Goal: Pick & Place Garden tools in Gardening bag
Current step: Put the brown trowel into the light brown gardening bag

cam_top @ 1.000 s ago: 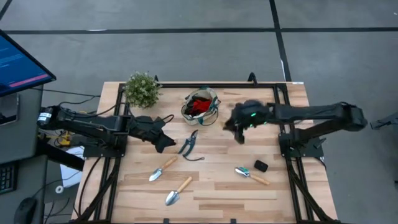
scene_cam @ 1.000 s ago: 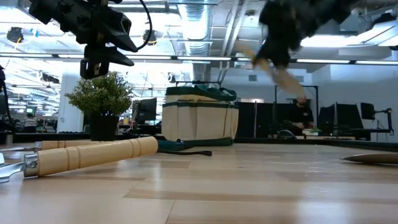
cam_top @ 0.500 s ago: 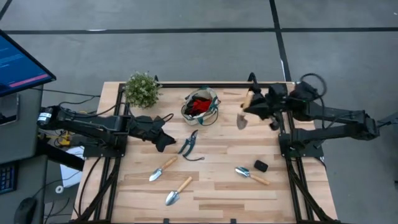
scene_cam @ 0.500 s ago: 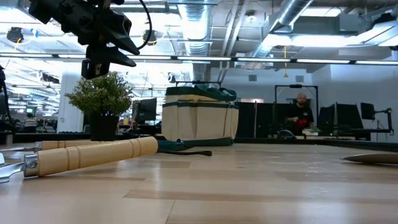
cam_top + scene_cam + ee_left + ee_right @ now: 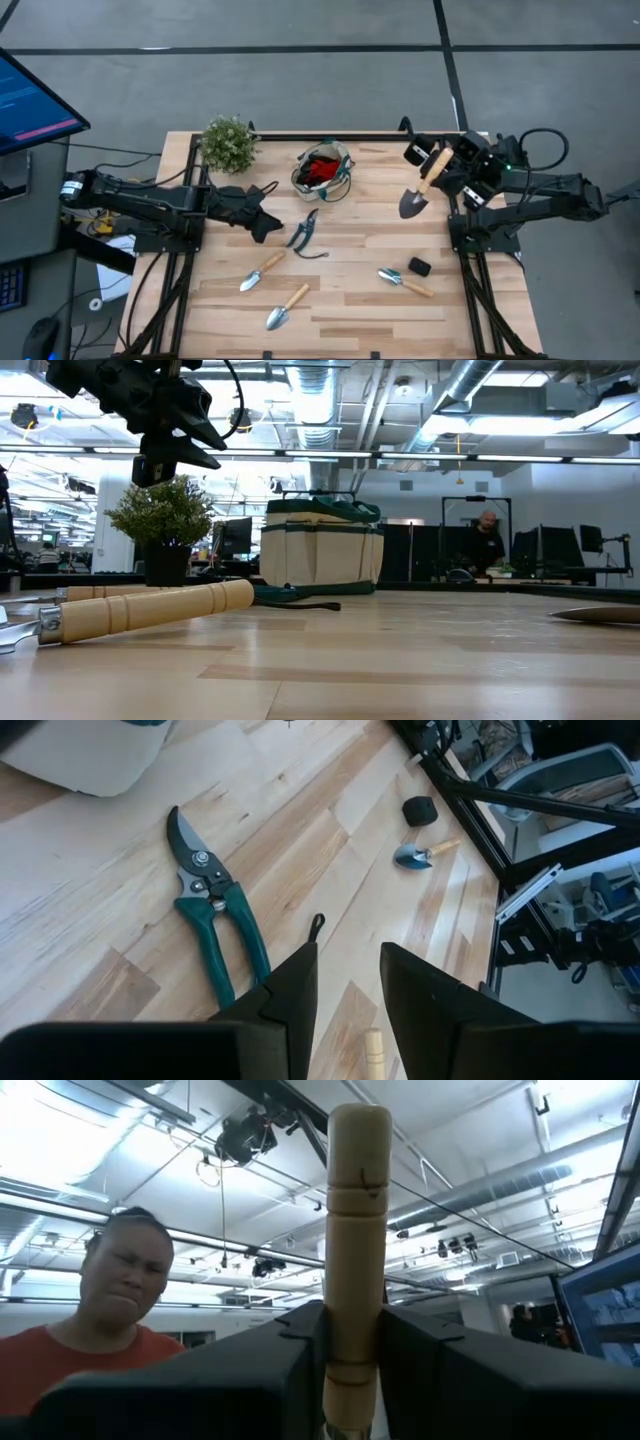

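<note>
The beige gardening bag [image 5: 323,170] stands at the table's far middle with red gloves [image 5: 320,167] inside. My right gripper [image 5: 447,168] is high over the table's far right, shut on a wooden-handled trowel [image 5: 424,184]. Teal-handled pruning shears [image 5: 305,232] lie flat in front of the bag. Two trowels [image 5: 262,270] [image 5: 287,308] lie at the near left, a third [image 5: 403,280] at the near right. My left gripper [image 5: 346,982] hovers open left of the shears, with nothing between its fingers. My right gripper pinches the trowel's wooden handle [image 5: 356,1330] between its two fingers [image 5: 298,1348]. The handle's rounded free end [image 5: 358,1125] sticks out well past the fingertips. The trowel is lifted clear of the table, tilted, with its silver blade [image 5: 411,206] at the lower end.
A bushy green plant [image 5: 229,143] stands at the far left corner. A small black lump [image 5: 419,267] lies beside the near-right trowel. The black frame rails [image 5: 466,290] run along both table sides. A person's face shows in the right wrist view, beyond the table.
My right gripper has risen and drawn back from beside the bag toward the table's right edge, tipping upward. The trowel has gone with it and turned about, its handle now toward the far right and its blade toward the near left.
</note>
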